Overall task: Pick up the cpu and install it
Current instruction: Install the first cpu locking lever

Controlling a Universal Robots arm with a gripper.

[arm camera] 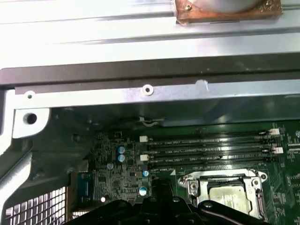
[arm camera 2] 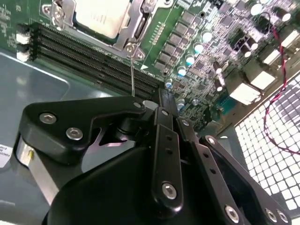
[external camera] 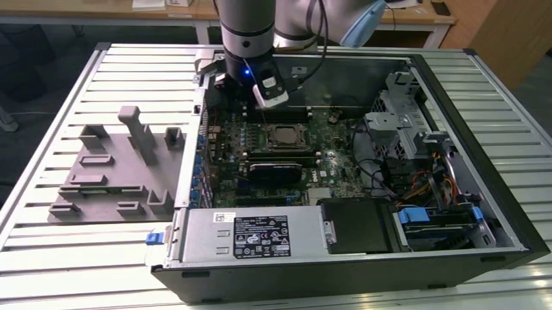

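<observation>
Gripper (arm camera 2: pixel 161 101) near camera, cpu (arm camera 2: pixel 103 16) seated in socket beyond.

A ribbed metal table (external camera: pixel 52 258) (pale and slatted) spans the exterior view. Behind the pincer stand wooden desks (external camera: pixel 185 14) with white legs. Beyond it, toward the exterior view's right, is a wooden cabinet (external camera: pixel 509 32). The floor (external camera: pixel 39 71) is dark.

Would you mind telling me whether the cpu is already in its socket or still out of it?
In: the cpu lies flat inside the socket frame on the motherboard, beside the memory slots.
</observation>
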